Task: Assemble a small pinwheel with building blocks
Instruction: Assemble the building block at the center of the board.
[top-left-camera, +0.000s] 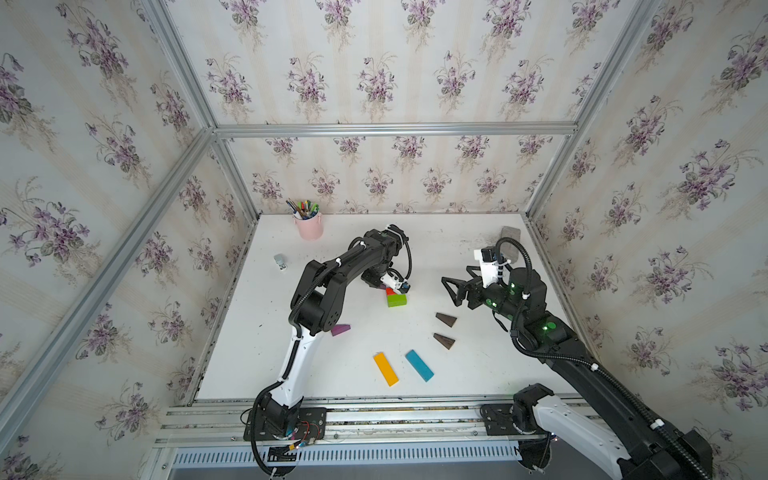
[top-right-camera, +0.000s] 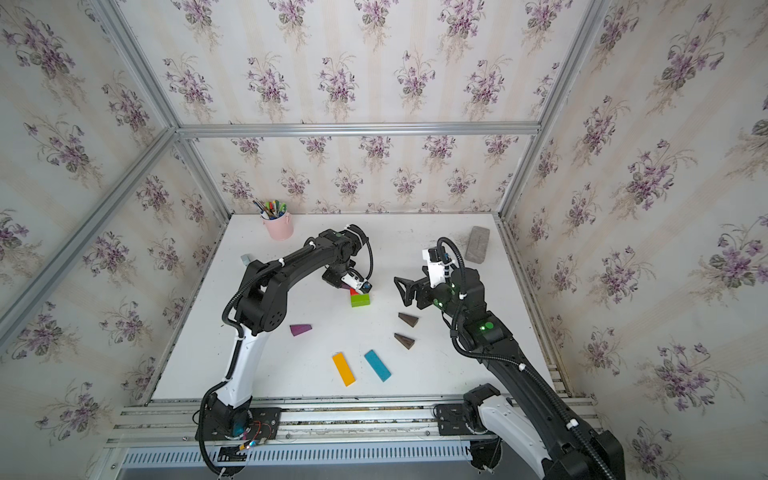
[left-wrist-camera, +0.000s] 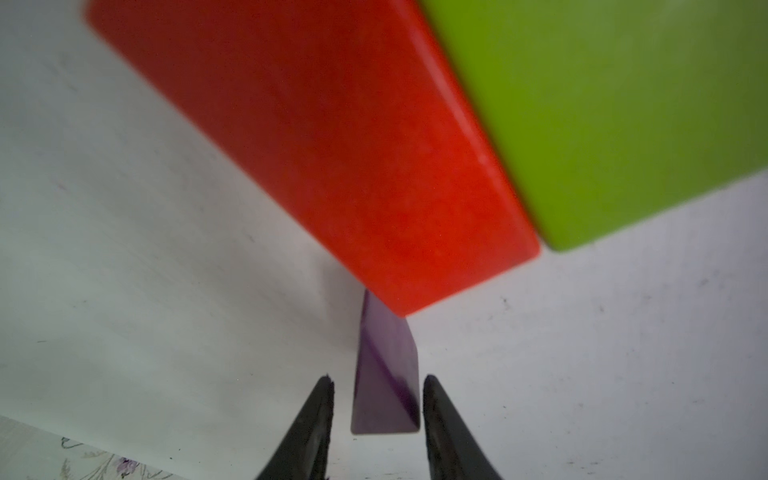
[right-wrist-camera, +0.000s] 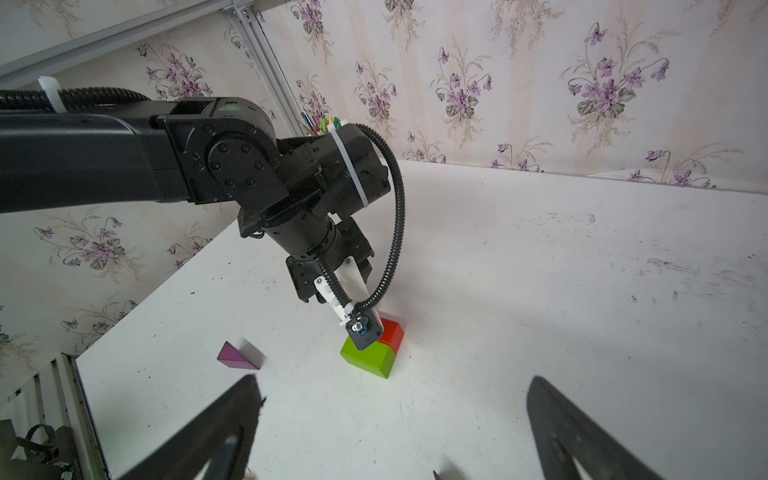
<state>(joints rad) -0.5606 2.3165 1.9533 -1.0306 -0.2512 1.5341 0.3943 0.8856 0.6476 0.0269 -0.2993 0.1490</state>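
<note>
Two robot arms work over a white table (top-left-camera: 478, 374). The build looks early.

Top views: a red brick (top-left-camera: 388, 290) and a green brick (top-left-camera: 397, 300) lie side by side, touching, mid-table. The L arm (top-left-camera: 320, 291) bends down over them and its wrist hides the L gripper. Only a sliver of a purple wedge (top-left-camera: 380, 286) shows beside the red brick. The R gripper (top-left-camera: 451, 292) hovers well off to the side, empty, jaws spread wide. Loose pcs lie nearer the robot's base, none touching: 2nd purple wedge (top-right-camera: 301, 329), brown wedge (top-left-camera: 446, 319), 2nd brown wedge (top-left-camera: 444, 340), yellow bar (top-left-camera: 386, 368), blue bar (top-left-camera: 419, 365).

L wrist view: the L gripper (left-wrist-camera: 377, 380) straddles the purple wedge (left-wrist-camera: 386, 349). Its jaws stand slightly apart. There's a clear gap on one side; the other finger is just beside or touching, can't tell which, so it's no firm pinch. The wedge seems to rest on the table. Its long axis runs straight out from the jaws, and its narrow end meets the red brick's (left-wrist-camera: 332, 145) corner. The green brick (left-wrist-camera: 623, 104) touches the red brick's far long side.

R wrist view: the R gripper's (right-wrist-camera: 395, 386) jaws are wide apart w/ nothing between. Ahead, the L arm's wrist hangs above the red-green pair, and the 2nd purple wedge (right-wrist-camera: 237, 356) lies apart from them.

Judgement: the wedge looks set in place and the L arm is far nearer. The next move is prob. a lift or a straight pull-back along the wedge's axis, w/o nudging it sideways.
</note>
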